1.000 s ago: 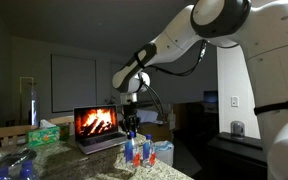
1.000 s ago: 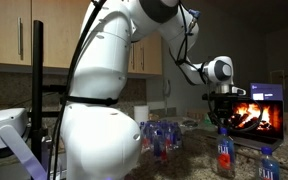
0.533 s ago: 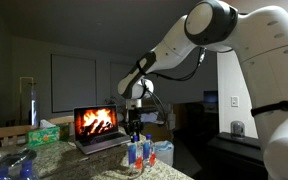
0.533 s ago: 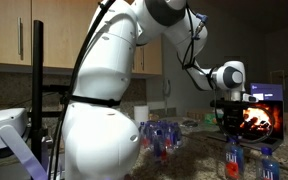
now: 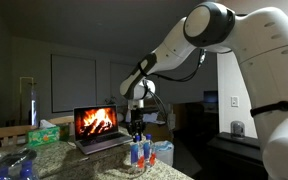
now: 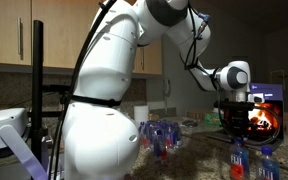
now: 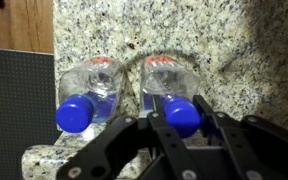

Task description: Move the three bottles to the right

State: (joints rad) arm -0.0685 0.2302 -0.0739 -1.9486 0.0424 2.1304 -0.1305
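Now the pincer (image 7: 181,128) sits low over the granite table (image 7: 234,50), its two fingers clamped around the blue cap of one bottle (image 7: 172,85); a second bottle (image 7: 92,90) stands just beside it, apart from the fingers. Compared with a second ago, pincer and held bottle have travelled sideways and dropped: in an exterior view the pincer (image 6: 236,128) has moved only a little to the right, still near the laptop's glowing screen, the bottle (image 6: 237,160) lower in the picture. Judgement: this is the carry-and-set-down phase; the bottle looks at or near the table, release likely next.

In an exterior view the bottles (image 5: 139,152) cluster below the pincer (image 5: 136,131), in front of the laptop (image 5: 97,125). How many of the three are already placed I cannot tell.

Arm pose: reaching far out from the base, forearm angled down, wrist vertical, pincer pointing straight down at the table.
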